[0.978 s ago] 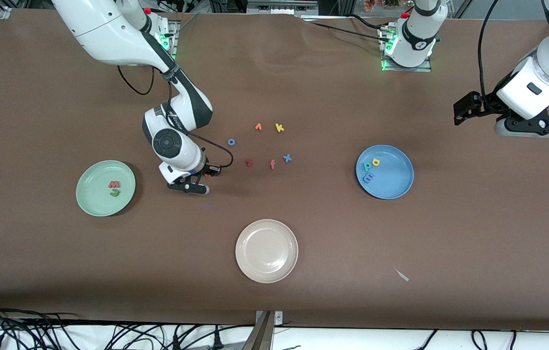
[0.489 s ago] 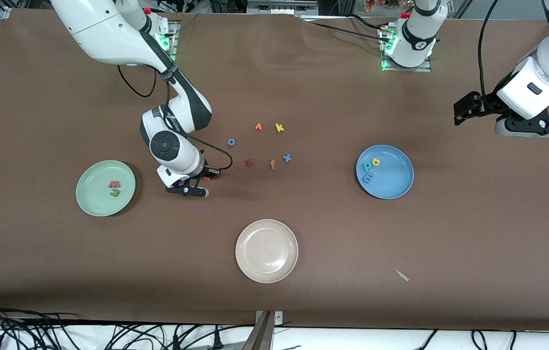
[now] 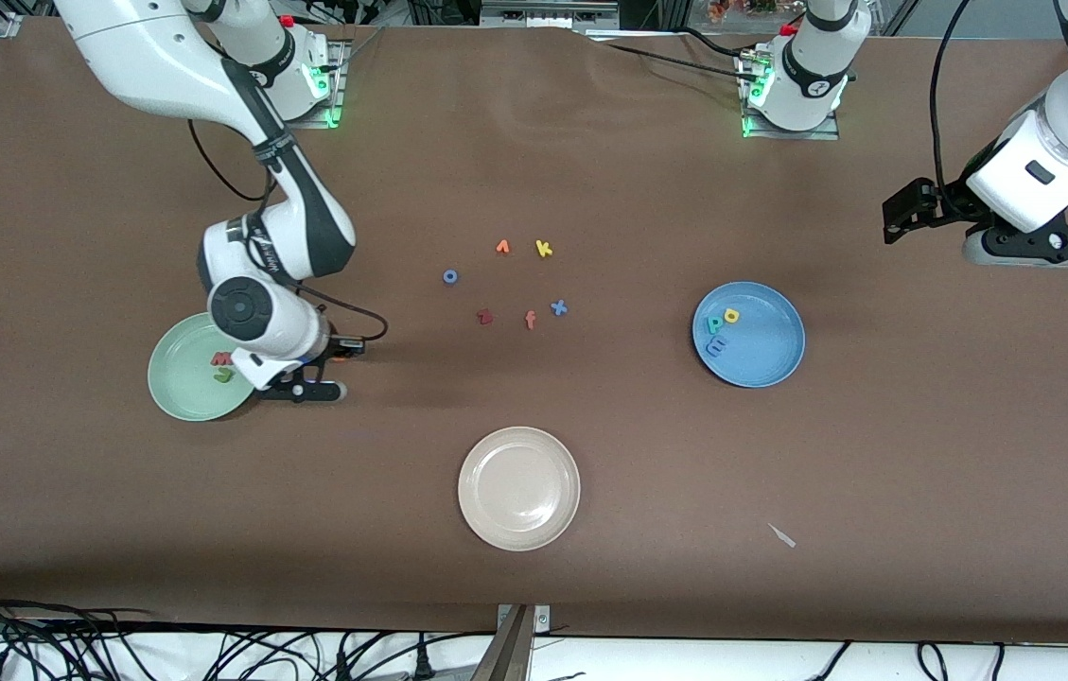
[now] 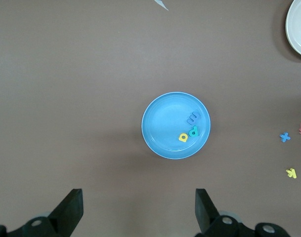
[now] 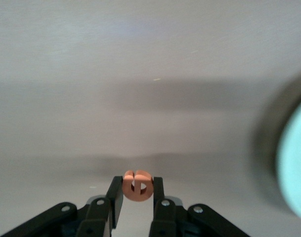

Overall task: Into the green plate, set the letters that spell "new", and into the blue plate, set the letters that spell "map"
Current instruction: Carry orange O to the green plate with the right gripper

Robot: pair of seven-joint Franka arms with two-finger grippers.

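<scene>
- Orange e [image 5: 137,186] clamped in right gripper [image 5: 136,195], over bare table just beside green plate [image 3: 176,392]; w [image 3: 222,358] and n [image 3: 224,375] in plate.
- Step: carrying last "new" letter; next, shift over plate, release.
- Blue plate [image 3: 761,364] holds m, a, p.
- Left gripper [image 4: 138,210] spread wide, waiting above.

Bright, even light is shining down from above on the brown table [image 3: 590,567]. Soft, short shadows are lying under the arms and beside the plates. Small green lights are glowing at both arm bases. The right wrist view is looking washed out and blurry, and the green plate [image 5: 296,163] there is showing as a fuzzy blob. The left wrist view is looking sharp.
</scene>
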